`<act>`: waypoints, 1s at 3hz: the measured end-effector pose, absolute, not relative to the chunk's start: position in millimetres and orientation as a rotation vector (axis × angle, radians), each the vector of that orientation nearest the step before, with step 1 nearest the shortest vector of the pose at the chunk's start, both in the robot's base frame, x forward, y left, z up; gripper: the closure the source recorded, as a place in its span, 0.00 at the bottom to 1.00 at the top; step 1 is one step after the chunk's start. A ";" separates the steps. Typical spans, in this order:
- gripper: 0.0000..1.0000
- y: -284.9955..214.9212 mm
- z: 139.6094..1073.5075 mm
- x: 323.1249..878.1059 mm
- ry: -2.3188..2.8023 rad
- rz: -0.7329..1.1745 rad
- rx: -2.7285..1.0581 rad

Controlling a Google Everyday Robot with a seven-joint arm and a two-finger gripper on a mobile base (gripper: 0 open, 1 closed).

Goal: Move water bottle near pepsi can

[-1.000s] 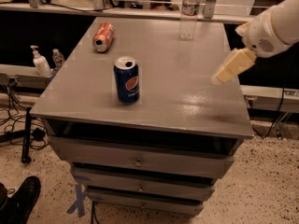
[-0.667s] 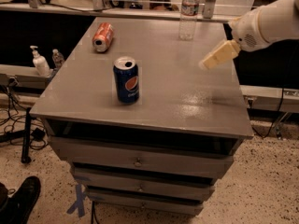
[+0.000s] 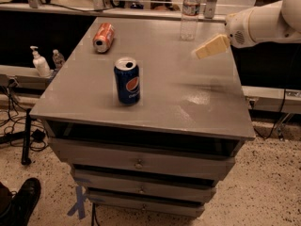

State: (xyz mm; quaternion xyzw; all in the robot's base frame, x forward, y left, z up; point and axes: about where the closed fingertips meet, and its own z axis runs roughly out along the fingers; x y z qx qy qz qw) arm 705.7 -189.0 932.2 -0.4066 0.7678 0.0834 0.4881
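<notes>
The bottle [image 3: 189,13] stands upright at the far edge of the surface [image 3: 188,84], a little right of centre, with its cap on. The Pepsi can [image 3: 127,80] stands upright nearer the front and left of centre, well apart from the bottle. An orange can [image 3: 103,36] lies on its side toward the far left corner, out of the line between the two.

The single arm [image 3: 263,22] reaches in from the right. Its end effector [image 3: 211,46] hovers above the surface, near the bottle but not touching it. It is pale and wedge-shaped in this view and points left and slightly down. Whether it is set wide or narrow cannot be told here, and it holds nothing that can be seen.

The coming move turns on one relation: the bottle lies to the left of the end effector and farther back, with its long axis vertical. The likely approach is therefore sideways, leftward and toward the far edge, to meet the ribbed body rather than the cap. The task looks to be in its reach phase, with no grasp made yet. The bottle is tall and light, so a contact high on it could tip it against the rail behind. The carry would then run left and toward the near side, ending beside the Pepsi can.
</notes>
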 end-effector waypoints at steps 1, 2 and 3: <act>0.00 -179.4 927.5 722.0 1.832 0.234 -0.925; 0.00 -167.6 918.1 756.6 1.778 0.272 -0.821; 0.00 -166.0 909.9 795.9 1.721 0.279 -0.734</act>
